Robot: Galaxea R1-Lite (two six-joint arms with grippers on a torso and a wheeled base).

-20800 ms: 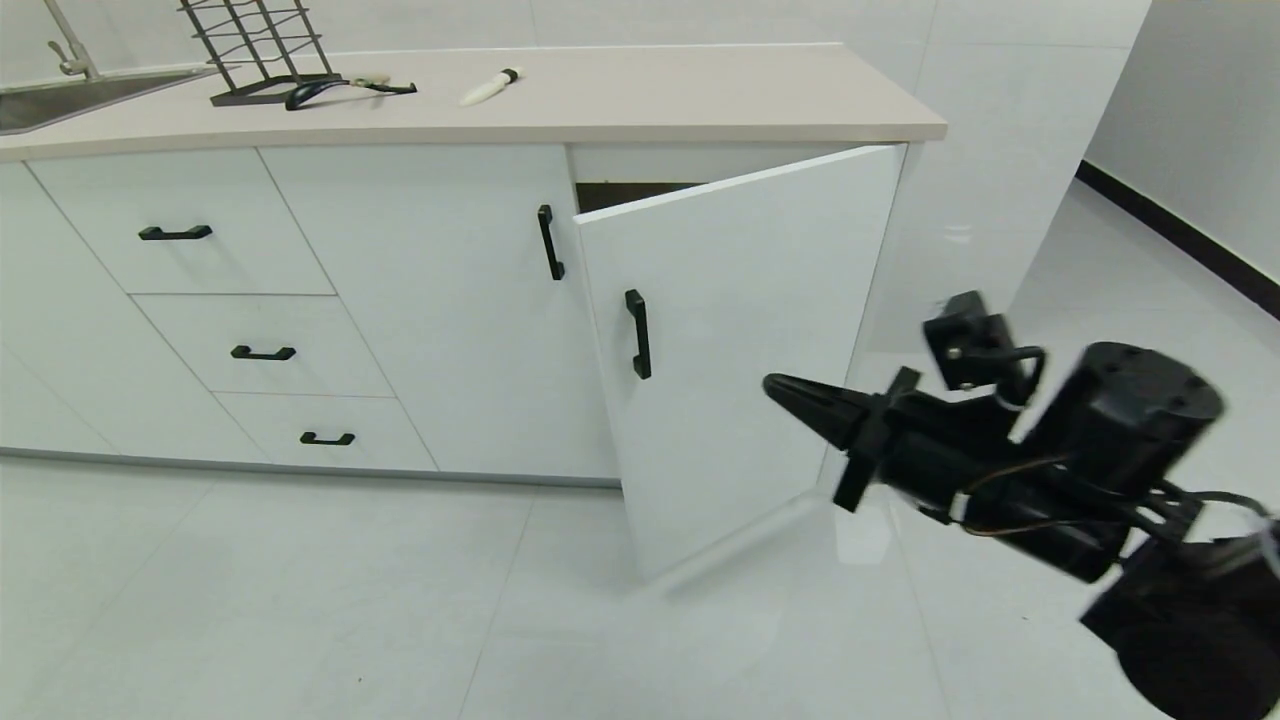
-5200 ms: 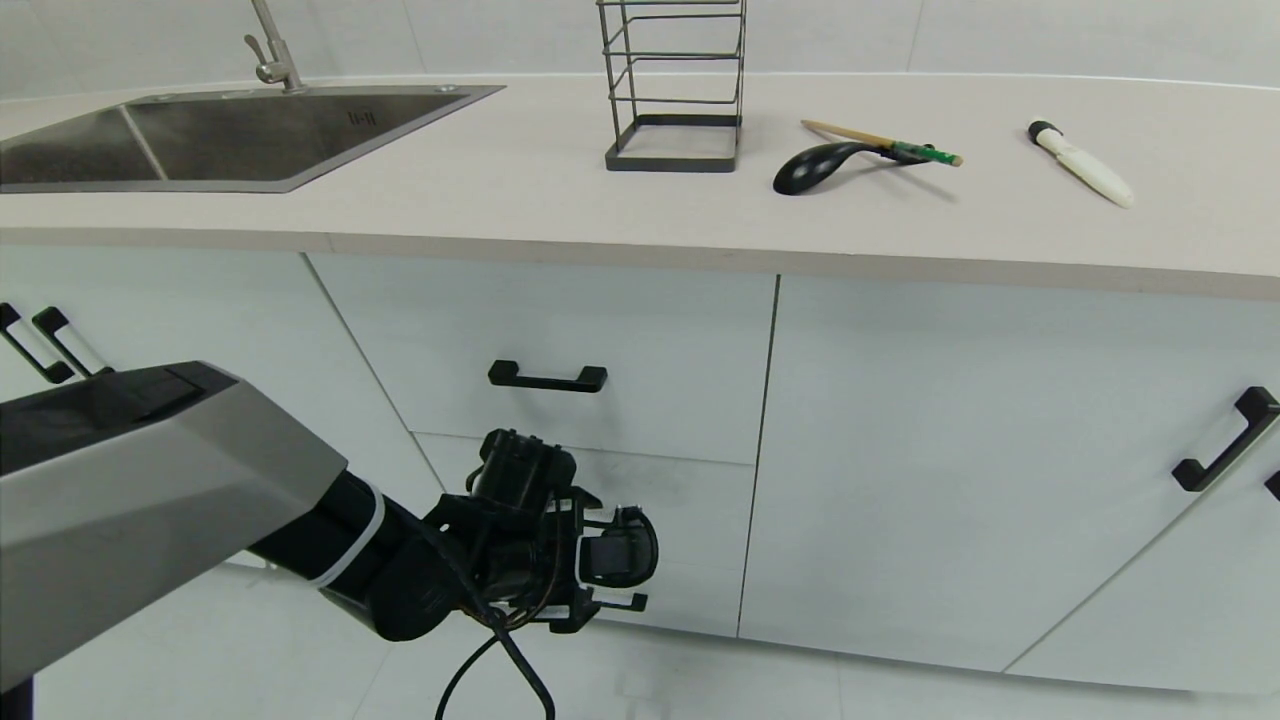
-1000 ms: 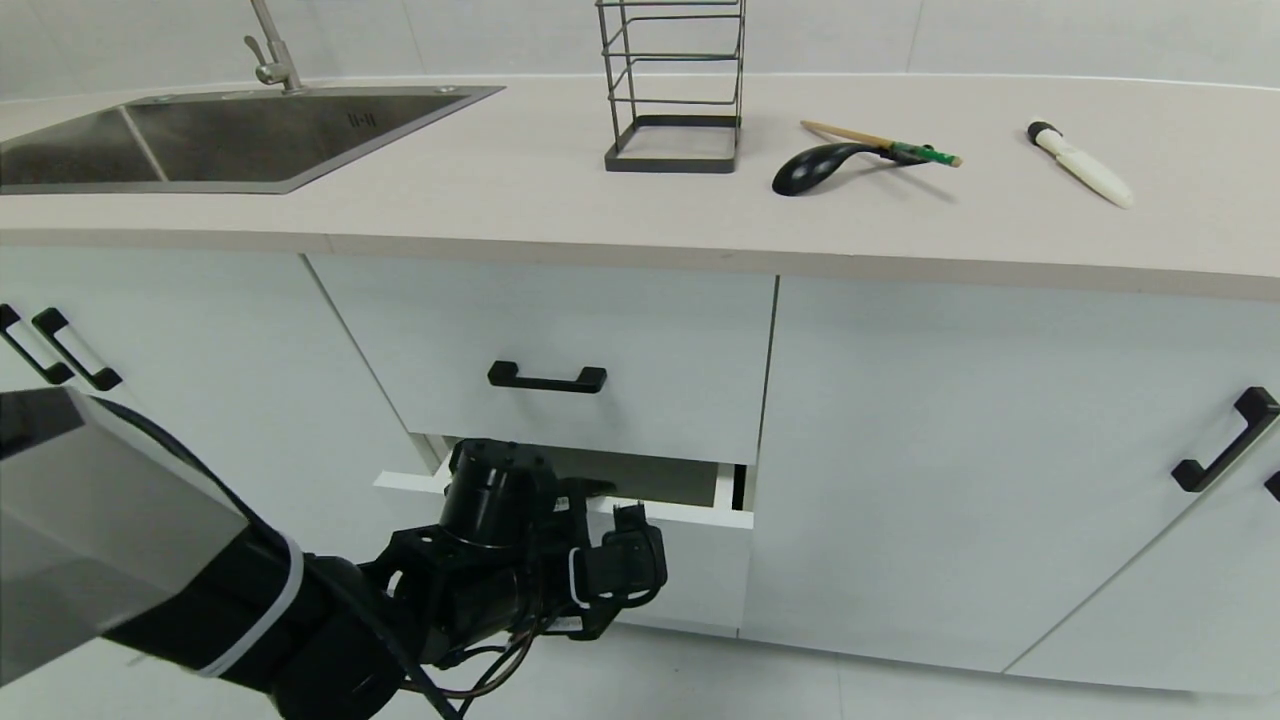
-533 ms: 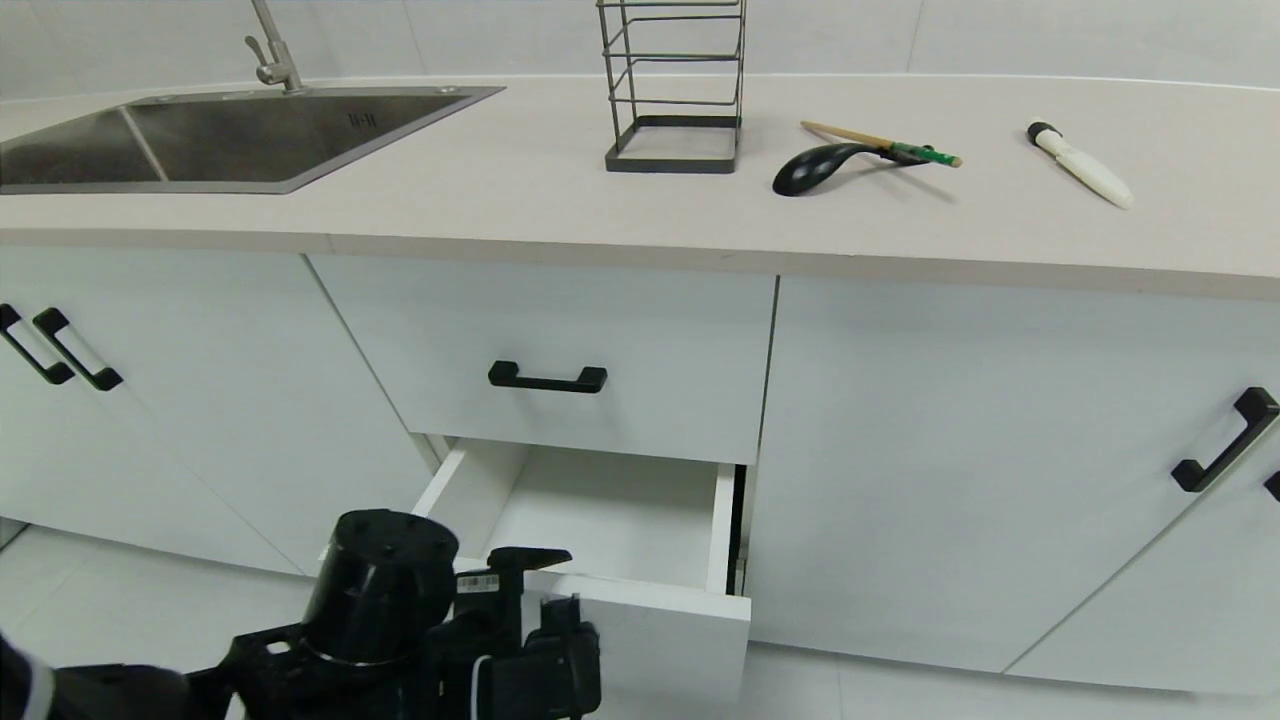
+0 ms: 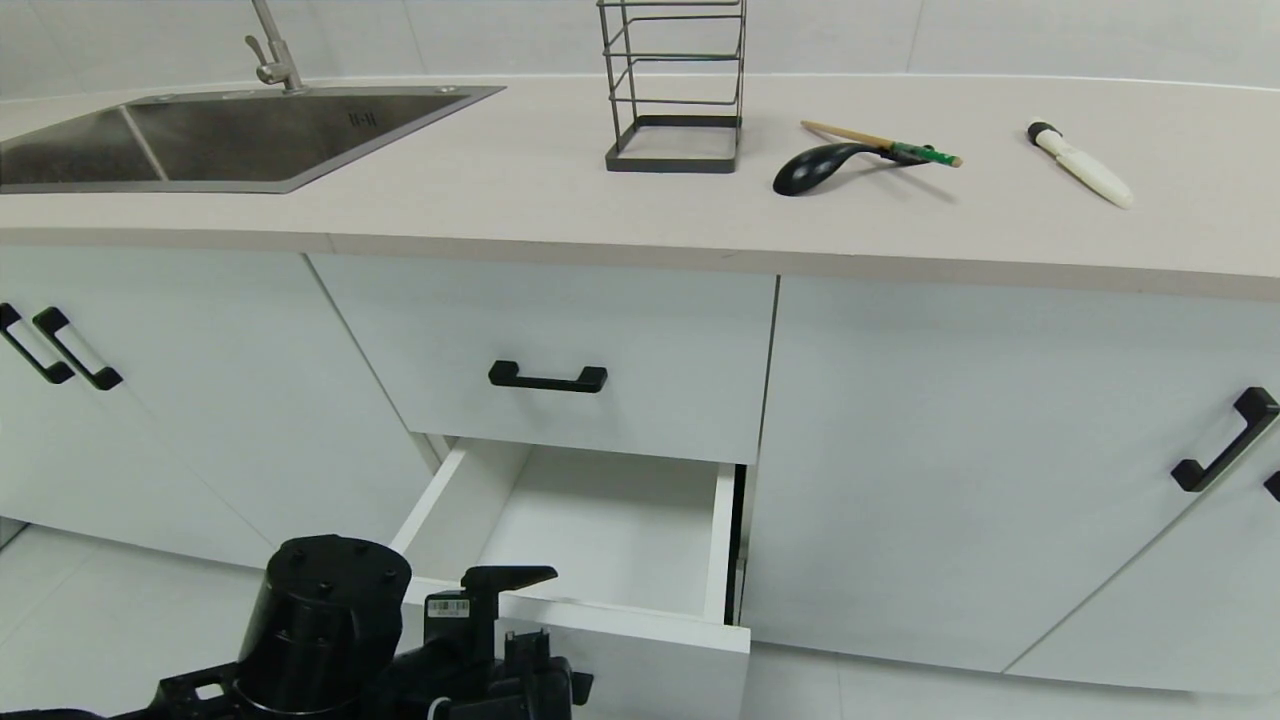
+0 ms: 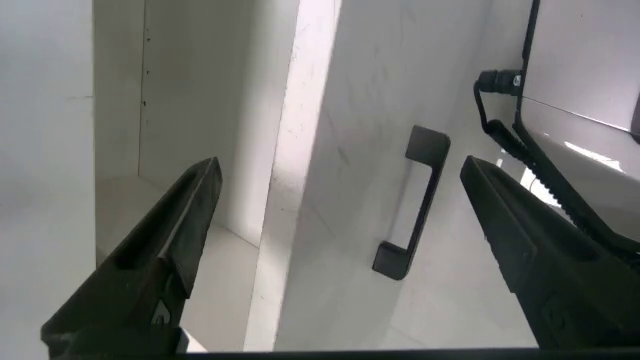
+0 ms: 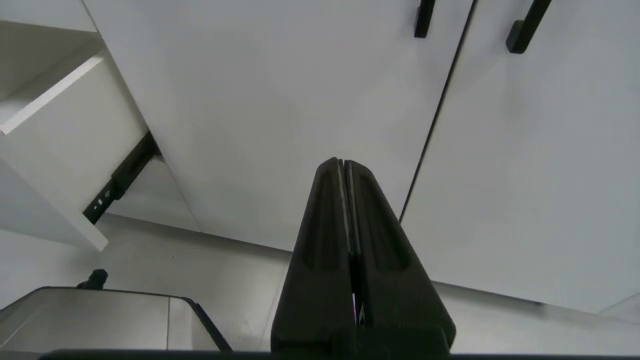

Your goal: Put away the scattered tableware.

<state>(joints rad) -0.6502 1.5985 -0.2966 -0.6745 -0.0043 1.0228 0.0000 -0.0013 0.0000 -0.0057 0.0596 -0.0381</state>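
Pale surface (image 5: pixel 480 215) runs the full width, steel sink (image 5: pixel 230 130) set in at its left end. Below it, the 2nd drawer (image 5: pixel 600 520) stands open, inside bare. Wire rack (image 5: pixel 675 90) is upright mid-surface. L tool (image 6: pixel 340 175) is low by the drawer front, spread wide, the handle (image 6: pixel 410 205) btwn its fingers w/o contact. R tool (image 7: pixel 345 170) is closed tight, holding nothing, near the cabinet doors. Right of the rack: black spoon (image 5: pixel 815 168) w/ a wooden stick (image 5: pixel 880 140) touching its handle. A cream utensil (image 5: pixel 1085 168) lies further right, apart.
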